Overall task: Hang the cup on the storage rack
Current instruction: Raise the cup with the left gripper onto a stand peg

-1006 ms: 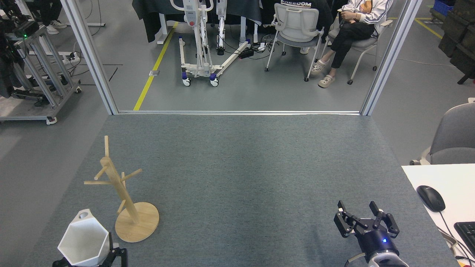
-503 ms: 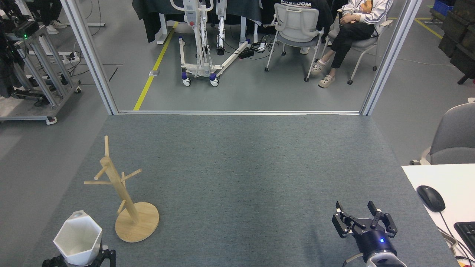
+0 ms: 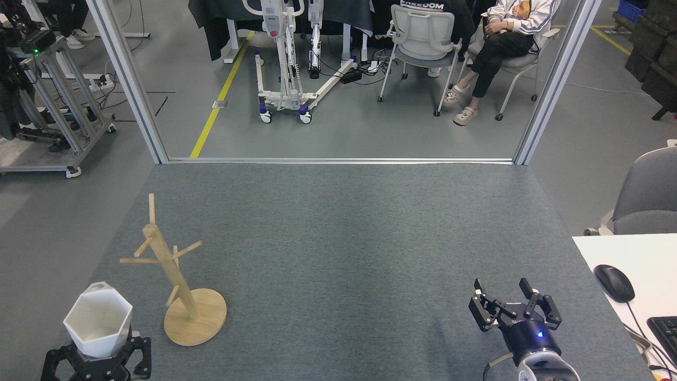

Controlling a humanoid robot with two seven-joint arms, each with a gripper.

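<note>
The left gripper [image 3: 98,357] is gripping the white cup [image 3: 98,319] at seven o'clock beside the storage rack [image 3: 174,278], the right gripper [image 3: 514,305] is waiting with jaws spread, and next the handle needs a peg.

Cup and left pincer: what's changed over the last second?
The left pincer has carried the cup left and up the head view, away from the storage rack, turning its rim more upright. The right pincer, open and empty, drifted slightly left. The rack has not moved.
</note>
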